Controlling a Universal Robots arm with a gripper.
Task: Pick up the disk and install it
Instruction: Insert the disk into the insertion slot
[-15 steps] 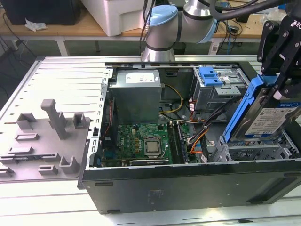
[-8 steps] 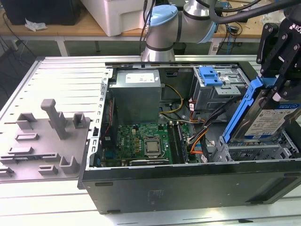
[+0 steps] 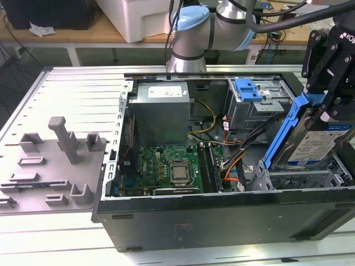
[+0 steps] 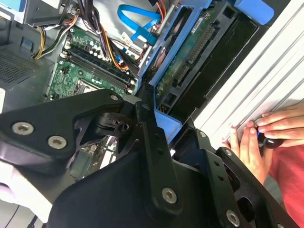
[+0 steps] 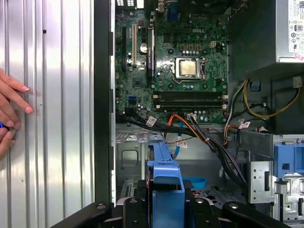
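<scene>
Black claw (image 3: pixel 321 105) clamped on one blue-framed disk (image 3: pixel 316 141), tilted over one open computer case (image 3: pixel 222 216)

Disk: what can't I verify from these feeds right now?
- Exterior view: the disk, held tilted by the end effector, has its lower end behind the drive cage; seating is hidden.
- Second wrist view: the end effector's black links cover the disk's near end.
- First wrist view: the disk beyond the end of its blue carrier is cut off by the edge.
- Both wrist views: the person's hand is cut by the edge.
</scene>
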